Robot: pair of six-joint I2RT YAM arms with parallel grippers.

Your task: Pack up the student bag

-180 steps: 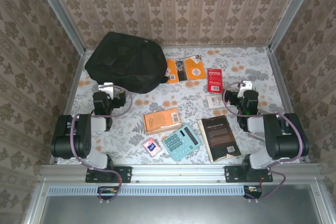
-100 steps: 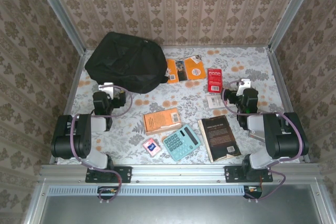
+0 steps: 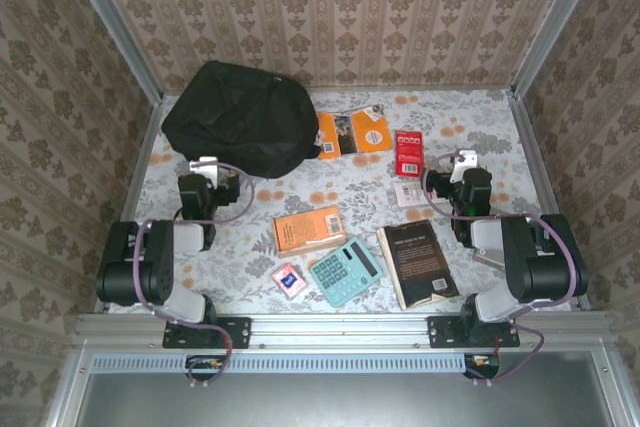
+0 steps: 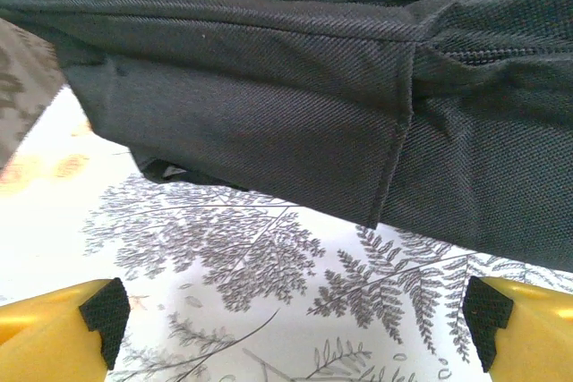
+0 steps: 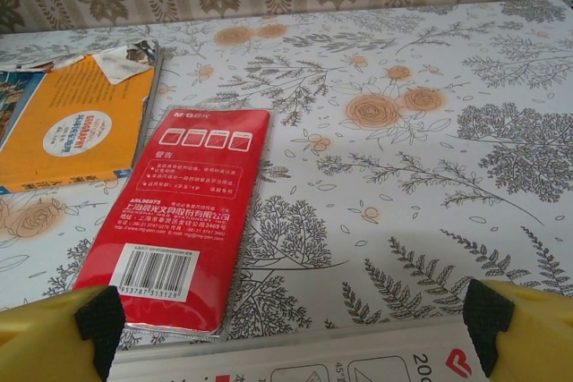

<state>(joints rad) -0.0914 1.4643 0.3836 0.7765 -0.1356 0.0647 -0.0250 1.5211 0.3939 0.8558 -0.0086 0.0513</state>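
A: So, where's the student bag (image 3: 240, 132)?
B: Lying at the far left of the table (image 3: 480, 127), just ahead of the left gripper (image 4: 295, 310), whose jaws stand wide apart with nothing between them (black fabric looms close before that wrist camera).
A: And the right gripper (image 5: 291, 319)?
B: Spread wide too, holding nothing, close to a white box (image 5: 313, 360). A red packet (image 5: 175, 230) lies just beyond, beside an orange book (image 5: 72, 127).
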